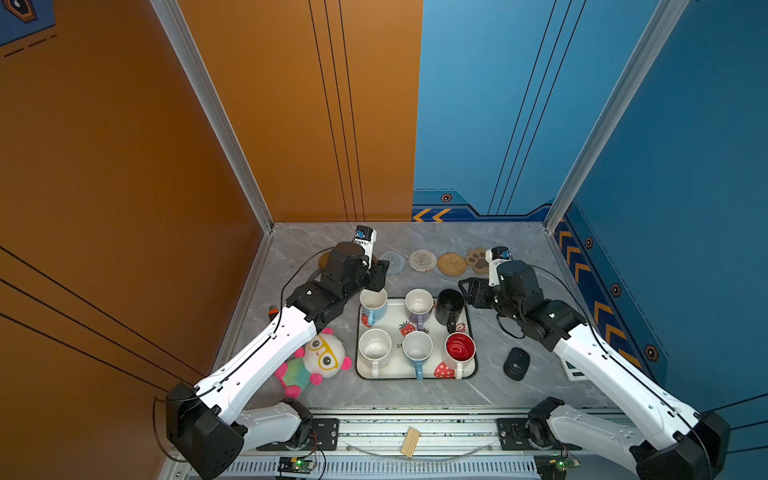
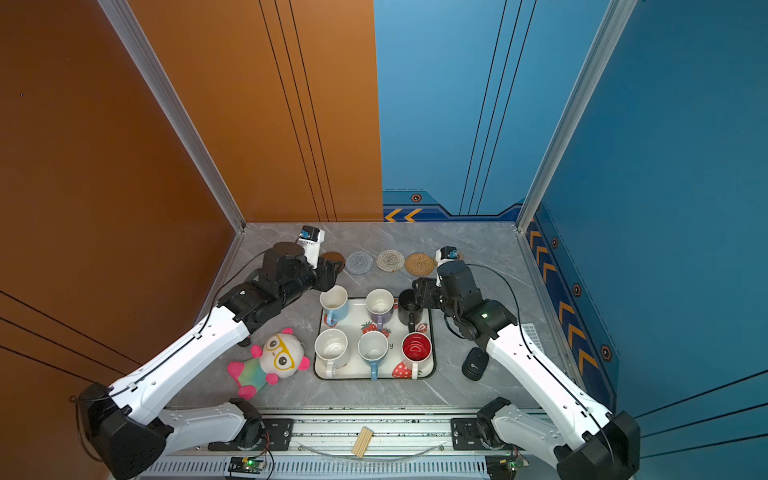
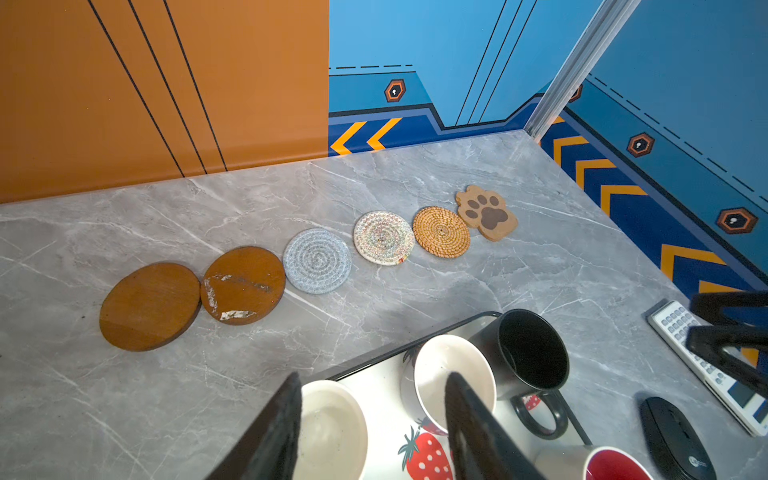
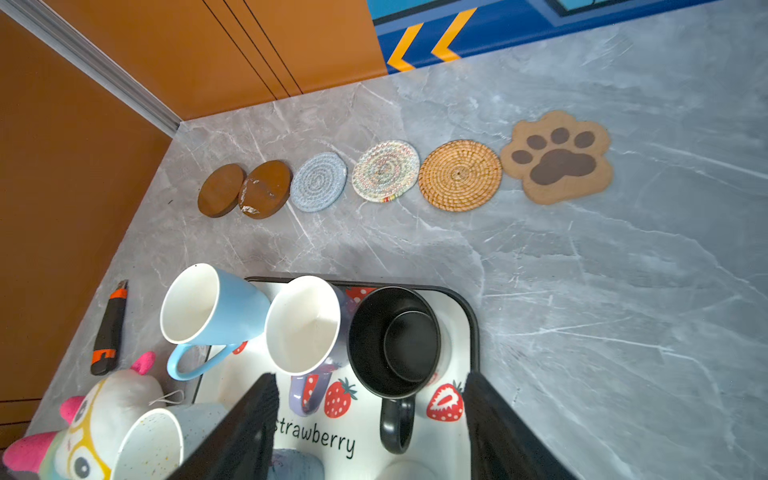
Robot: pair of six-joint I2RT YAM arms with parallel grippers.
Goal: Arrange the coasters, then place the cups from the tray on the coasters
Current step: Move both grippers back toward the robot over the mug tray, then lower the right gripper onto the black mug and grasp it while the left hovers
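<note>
Six coasters lie in a row at the back of the table: two brown discs (image 3: 149, 306) (image 3: 243, 284), grey woven (image 3: 317, 261), cream woven (image 3: 383, 237), tan rattan (image 3: 441, 231) and the paw shape (image 3: 487, 212). The strawberry tray (image 1: 395, 318) holds six cups: light blue (image 1: 372, 305), lavender (image 1: 418, 305), black (image 1: 450, 307), speckled (image 1: 375, 349), another light blue (image 1: 417, 351) and the red-inside one (image 1: 460, 349). My left gripper (image 3: 372, 386) hangs open over the back light blue cup, holding nothing. My right gripper (image 4: 370, 384) stands open above the black cup (image 4: 395, 340), its handle below the fingers, untouched.
A plush panda toy (image 1: 320, 357) lies left of the tray and a box cutter (image 4: 109, 328) sits behind it. A black computer mouse (image 1: 515, 363) and a white keypad remote (image 3: 706, 365) lie right of the tray. Walls close in the back and both sides.
</note>
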